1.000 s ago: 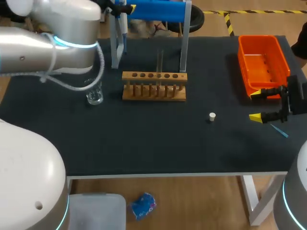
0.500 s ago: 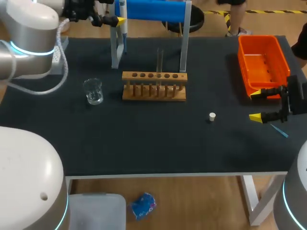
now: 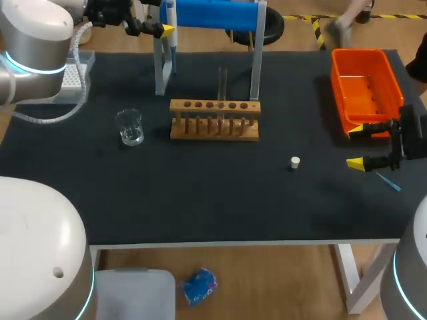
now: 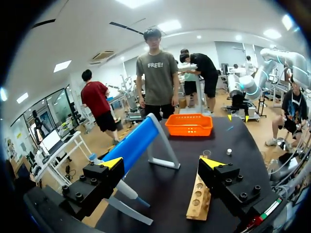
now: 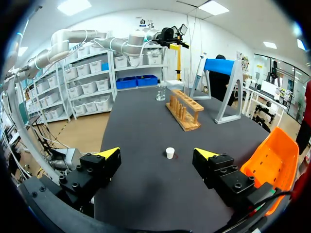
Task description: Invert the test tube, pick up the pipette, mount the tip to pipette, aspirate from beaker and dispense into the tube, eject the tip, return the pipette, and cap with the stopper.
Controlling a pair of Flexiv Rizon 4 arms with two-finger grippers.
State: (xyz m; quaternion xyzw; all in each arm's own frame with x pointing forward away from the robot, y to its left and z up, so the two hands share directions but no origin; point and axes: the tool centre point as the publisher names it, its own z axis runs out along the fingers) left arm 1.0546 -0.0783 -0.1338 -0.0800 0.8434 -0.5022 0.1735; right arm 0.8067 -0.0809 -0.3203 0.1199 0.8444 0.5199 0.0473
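From my console the job looks close to its start, as far as I can judge. The pipette hangs on the blue stand behind the wooden rack, so I take it as not yet picked up. A thin pale-blue sliver, probably the unused tip, lies on the table far to the right of the rack. The test tube stands mouth-up in the rack; I cannot tell whether there is liquid in it. What is left is the pipette work and the capping: the stopper sits alone on the table, in front of the rack and to its right, not yet on the tube.

My left pincer is up by the stand behind the rack, fingers apart and holding nothing. My right pincer waits well right of the rack, also spread wide and bare, with the stopper ahead of it in line with the gap.

The rack is pale wood, a flat bar with a row of round holes on thin dowels. The tube is slim clear glass, and the beaker left of the rack is a short clear cylinder. The stopper is a small white plug, matt. The table has a dark, cloth-like surface. An orange bin, glossy plastic with ribbed walls, sits right of the rack.
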